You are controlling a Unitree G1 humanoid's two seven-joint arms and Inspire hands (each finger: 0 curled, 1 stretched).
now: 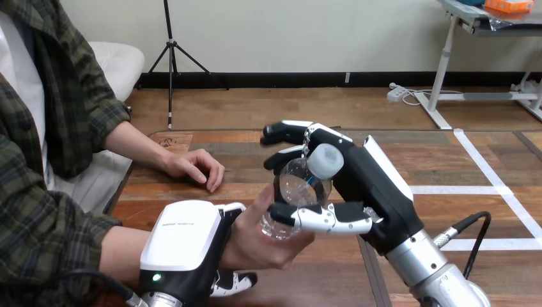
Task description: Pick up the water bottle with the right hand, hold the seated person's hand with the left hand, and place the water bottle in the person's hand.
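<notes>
Water bottle (299,187), clear with a white cap, at frame centre, tilted, cap toward the camera. Right hand (371,185) is partly open round it: fingers parted over the upper side, thumb across the near side. Bottle's base rests in the person's upturned hand (265,246) at lower centre, whose fingers cup it. Left hand (185,246), lower left, is wrapped round that hand's wrist, fingers curled under it. Person's other hand (192,167) lies on the table (434,166), left of centre.

Step judged: handover, last stage. The next move calls for the right hand to open further once the person's grip bears the bottle, then draw clear toward the right.
</notes>
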